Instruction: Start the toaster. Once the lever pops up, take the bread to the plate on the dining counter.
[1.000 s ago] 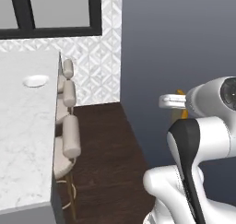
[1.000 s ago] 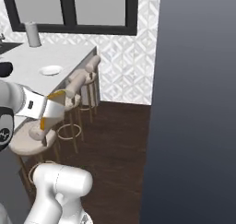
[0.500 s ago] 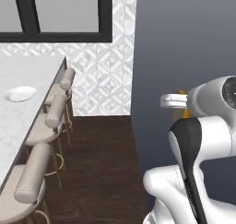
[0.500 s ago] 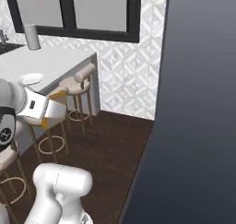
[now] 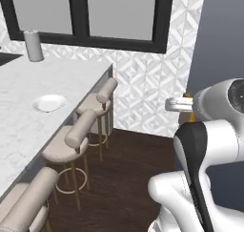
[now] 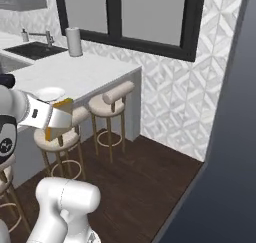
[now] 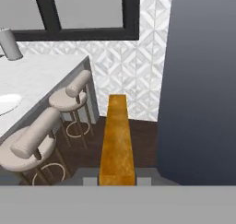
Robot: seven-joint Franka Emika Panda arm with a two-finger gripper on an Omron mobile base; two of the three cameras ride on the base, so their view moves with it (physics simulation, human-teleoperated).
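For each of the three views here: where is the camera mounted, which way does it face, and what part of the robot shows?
Left base view: behind the arm's left, facing the dining counter, plate and stools; arm lower right.
Right base view: behind its right, same counter and plate; arm lower left, gripper holding bread.
Hand view: along the gripper, down the bread's edge.
All three share the plate.

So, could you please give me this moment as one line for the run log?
phase: carrying | gripper: shut on bread | plate: bare, on dining counter | bread: off the counter, beside the stools
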